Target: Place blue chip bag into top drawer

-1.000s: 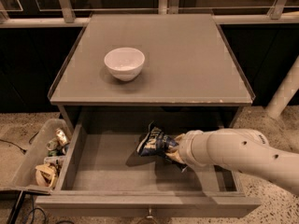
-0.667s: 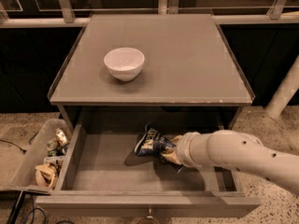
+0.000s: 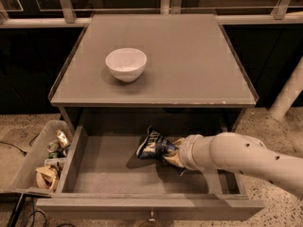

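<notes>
The blue chip bag (image 3: 153, 145), dark blue foil with white lettering, is inside the open top drawer (image 3: 106, 169), near its middle, close above the grey bottom. My gripper (image 3: 171, 156) reaches in from the right on the white arm (image 3: 236, 157) and is opening at the bag's right end. The fingers are mostly hidden behind the bag and the wrist. Whether the bag rests on the drawer bottom cannot be told.
A white bowl (image 3: 126, 64) stands on the grey cabinet top (image 3: 189, 60), left of centre. A clear plastic bin of clutter (image 3: 40, 160) sits on the floor left of the drawer. A white post (image 3: 289, 91) stands at the right.
My gripper has carried the bag slightly left and a little lower in the drawer. The bowl and drawer have not moved.
</notes>
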